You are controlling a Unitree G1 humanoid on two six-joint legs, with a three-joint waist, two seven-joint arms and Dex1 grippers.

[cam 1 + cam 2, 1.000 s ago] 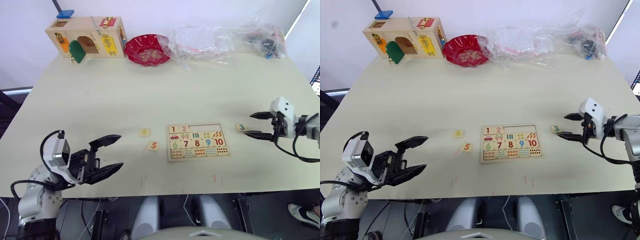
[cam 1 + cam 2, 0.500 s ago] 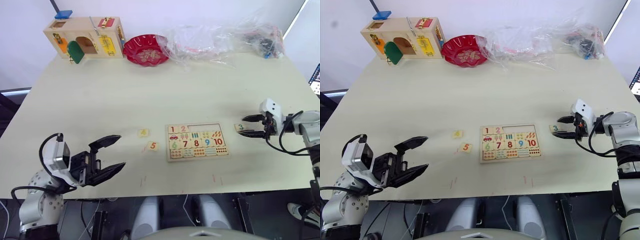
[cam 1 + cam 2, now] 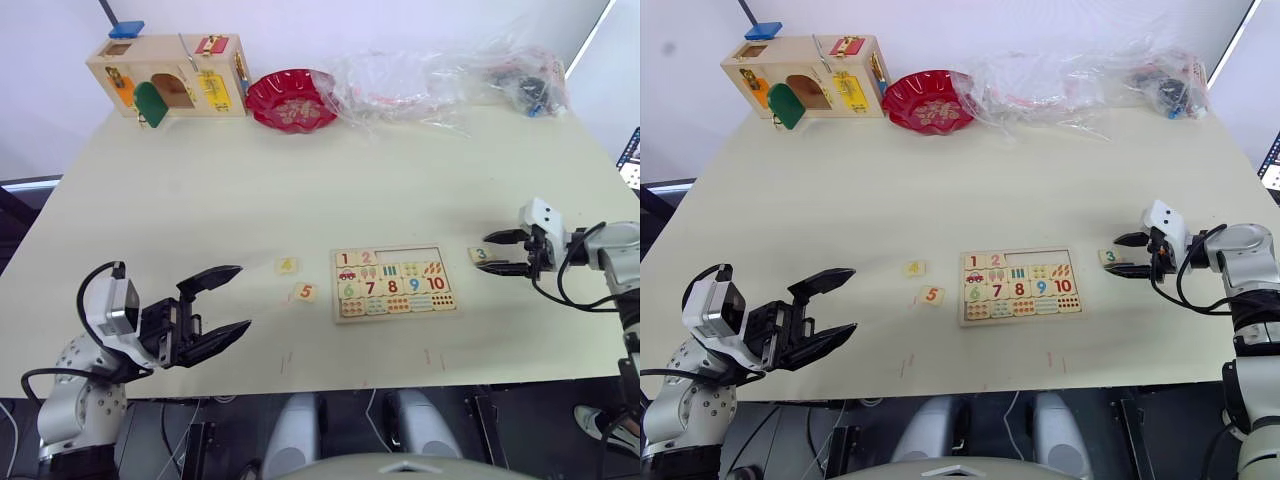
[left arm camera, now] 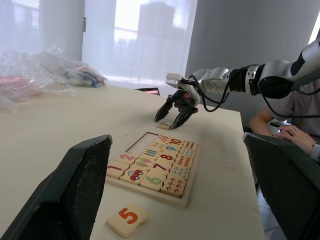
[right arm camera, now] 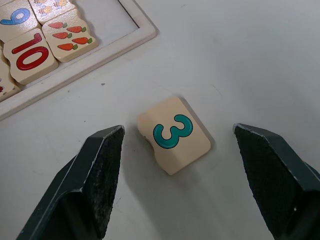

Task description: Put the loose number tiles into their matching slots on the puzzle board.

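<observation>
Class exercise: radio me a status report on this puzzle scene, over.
Right claw open, straddling 3 tile beside board. Left claw open, idle. Tiles 4, 5 loose. Nothing obstructing.

person [image 4: 280,127] cut off, bag contents [image 3: 450,70] unclear

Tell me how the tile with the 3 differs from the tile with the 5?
The 3 tile carries a teal digit; the 5 tile carries an orange-red one. The 3 tile lies to the right of the puzzle board, the 5 tile to its left. The right pincer stands open at the 3 tile; no pincer is at the 5 tile. Both are pale wooden squares lying flat on the table, outside the board.
</observation>
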